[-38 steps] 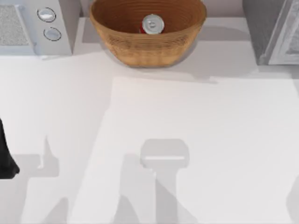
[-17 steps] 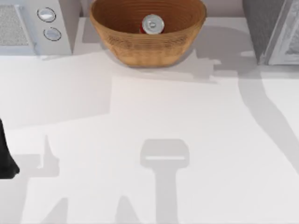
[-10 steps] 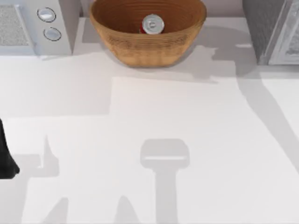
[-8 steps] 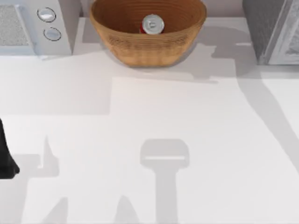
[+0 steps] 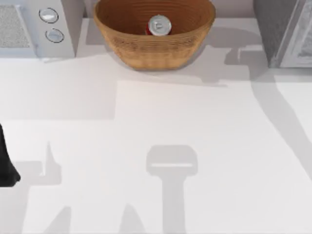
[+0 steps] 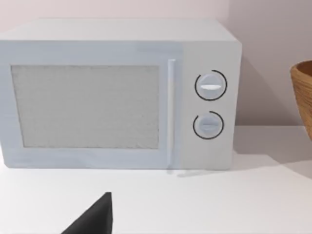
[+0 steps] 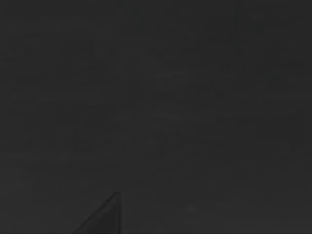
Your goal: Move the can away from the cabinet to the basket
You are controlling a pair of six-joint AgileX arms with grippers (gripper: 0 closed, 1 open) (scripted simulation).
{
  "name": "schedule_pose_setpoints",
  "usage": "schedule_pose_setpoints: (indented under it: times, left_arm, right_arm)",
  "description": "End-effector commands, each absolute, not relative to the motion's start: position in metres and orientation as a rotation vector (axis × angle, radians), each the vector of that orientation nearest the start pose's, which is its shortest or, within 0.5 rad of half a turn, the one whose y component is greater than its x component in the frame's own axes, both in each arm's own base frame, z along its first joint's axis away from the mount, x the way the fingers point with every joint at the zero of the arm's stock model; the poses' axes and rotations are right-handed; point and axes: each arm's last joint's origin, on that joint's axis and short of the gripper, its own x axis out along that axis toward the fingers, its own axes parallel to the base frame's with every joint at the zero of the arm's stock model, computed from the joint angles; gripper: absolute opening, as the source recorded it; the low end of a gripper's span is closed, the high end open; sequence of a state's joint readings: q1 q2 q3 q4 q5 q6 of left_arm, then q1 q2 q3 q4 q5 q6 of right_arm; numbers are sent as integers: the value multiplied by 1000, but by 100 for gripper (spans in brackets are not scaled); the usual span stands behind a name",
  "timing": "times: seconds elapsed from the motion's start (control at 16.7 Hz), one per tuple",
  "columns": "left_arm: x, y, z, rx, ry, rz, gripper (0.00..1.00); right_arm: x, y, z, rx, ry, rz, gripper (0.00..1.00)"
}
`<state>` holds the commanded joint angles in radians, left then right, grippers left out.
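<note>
The can (image 5: pixel 159 25) stands upright inside the basket (image 5: pixel 146 51), silver top up, near the middle of the bowl and clear of the woven wall. The basket sits at the far edge of the surface (image 5: pixel 156 126), between the microwave (image 5: pixel 29 29) on the left and the cabinet (image 5: pixel 282 31) on the right, touching neither. By the look of it the delivery is done, so the step in hand is a clean retreat.

Your left arm (image 5: pixel 6 163) sits parked at the left edge of the surface. Its wrist view looks toward the microwave and catches a sliver of the basket's rim; a dark fingertip shows there, but you cannot tell from it whether that gripper is open or closed. Your right wrist view is dark, so you cannot tell the right gripper's state either. A long shadow on the surface runs up toward the cabinet on the right, which suggests your right arm is above that side.

To finish well, bring the right arm away in a high, smooth path, well apart from the basket rim and the cabinet's front corner. Do not sweep low across the bowl: the can is light and narrow, and a brush on the wicker could tip it. Leave the left arm where it is.
</note>
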<state>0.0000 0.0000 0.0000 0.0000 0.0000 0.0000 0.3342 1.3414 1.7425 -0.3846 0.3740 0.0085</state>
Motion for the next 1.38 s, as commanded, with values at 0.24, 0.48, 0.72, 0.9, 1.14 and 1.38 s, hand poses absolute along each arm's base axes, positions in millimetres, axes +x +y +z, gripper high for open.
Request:
schedule_pose_setpoints:
  times: [0.24,0.48,0.72,0.9,1.14,1.38]
  left_arm:
    - [106,-1,160,0,0,0,100]
    - [106,-1,160,0,0,0,100]
    - [106,-1,160,0,0,0,100]
    - [106,-1,160,0,0,0,100]
    - [106,-1,160,0,0,0,100]
    - [106,-1,160,0,0,0,100]
  right_arm:
    - [227,64,491,-2,-19,-25,100]
    - [193,44,454,-4,-15,-22,100]
    - [156,25,397,-4,-11,-18,100]
    - [132,14,342,-4,-8,-14,100]
    - [112,6,264,-3,-4,-9,100]
    - [105,1,195,-1,4,-3,100]
